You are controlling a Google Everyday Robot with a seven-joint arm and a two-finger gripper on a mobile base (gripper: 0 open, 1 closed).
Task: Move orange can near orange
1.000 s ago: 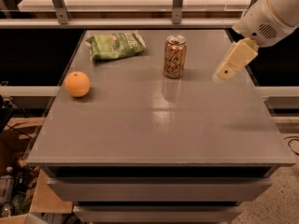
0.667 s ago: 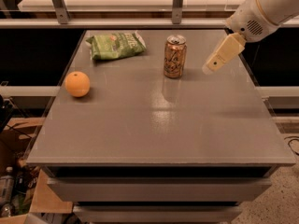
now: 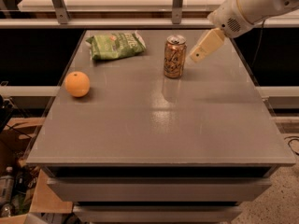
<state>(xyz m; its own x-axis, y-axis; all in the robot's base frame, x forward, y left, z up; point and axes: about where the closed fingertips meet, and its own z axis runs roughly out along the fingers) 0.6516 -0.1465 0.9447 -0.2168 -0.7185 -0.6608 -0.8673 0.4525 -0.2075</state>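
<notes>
The orange can stands upright on the grey table, at the back and a little right of the middle. It is orange-bronze with dark swirly lettering and a silver top. The orange, a round smooth fruit, sits near the table's left edge, well to the left of the can. My gripper comes in from the upper right on a white arm. Its tan tip is just right of the can's upper part, a small gap away, and holds nothing.
A green snack bag lies at the back left of the table, between the orange and the can. A railing runs behind the table. Cardboard boxes and bottles sit on the floor at the lower left.
My gripper has moved left and a little toward the back, from the table's right side to right beside the can. The can, orange and bag have not moved.
</notes>
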